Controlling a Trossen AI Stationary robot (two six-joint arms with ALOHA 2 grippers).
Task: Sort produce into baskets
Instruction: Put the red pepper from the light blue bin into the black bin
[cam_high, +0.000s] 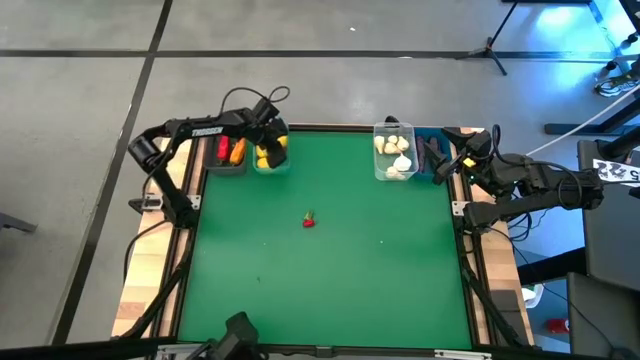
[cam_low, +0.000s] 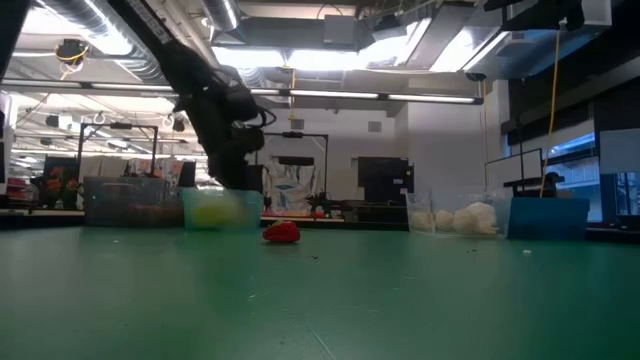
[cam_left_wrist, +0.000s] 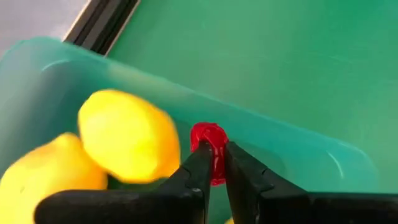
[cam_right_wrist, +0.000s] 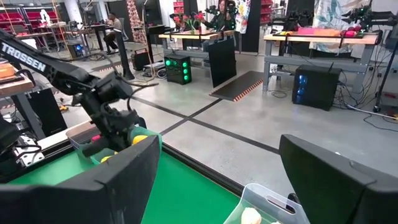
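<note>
While the high view only shows the left gripper (cam_high: 268, 140) hanging over the teal bin (cam_high: 271, 158), the left wrist view shows its fingers (cam_left_wrist: 198, 169) pinching a small red berry (cam_left_wrist: 210, 149) above that bin's inside (cam_left_wrist: 273, 134), just beside two lemons (cam_left_wrist: 127, 134). From table height the same gripper (cam_low: 232, 165) hangs over the teal bin (cam_low: 220, 208), with the yellow fruit a blur inside.

Beside the teal bin, on its outer side, the dark bin (cam_high: 226, 155) holds a red piece and an orange piece; only the high view shows these clearly. Farther along the same table edge stands the clear bin (cam_high: 394, 152) with white garlic bulbs, and the blue bin (cam_high: 430, 155) touches it, holding dark pieces. The right gripper (cam_high: 455, 162) rests by the blue bin at the table's corner, and the right wrist view shows its fingers (cam_right_wrist: 118, 180) spread wide.

One red piece (cam_high: 308, 220) lies alone on the green mat (cam_high: 330, 280), well apart from the teal bin, toward the table's middle. Its long axis cannot be told from above; in the low view it (cam_low: 282, 232) looks wider than tall.

Past the teal bin, the right wrist view shows a grey concrete floor, work tables and computers; the low view shows ceiling lights.
</note>
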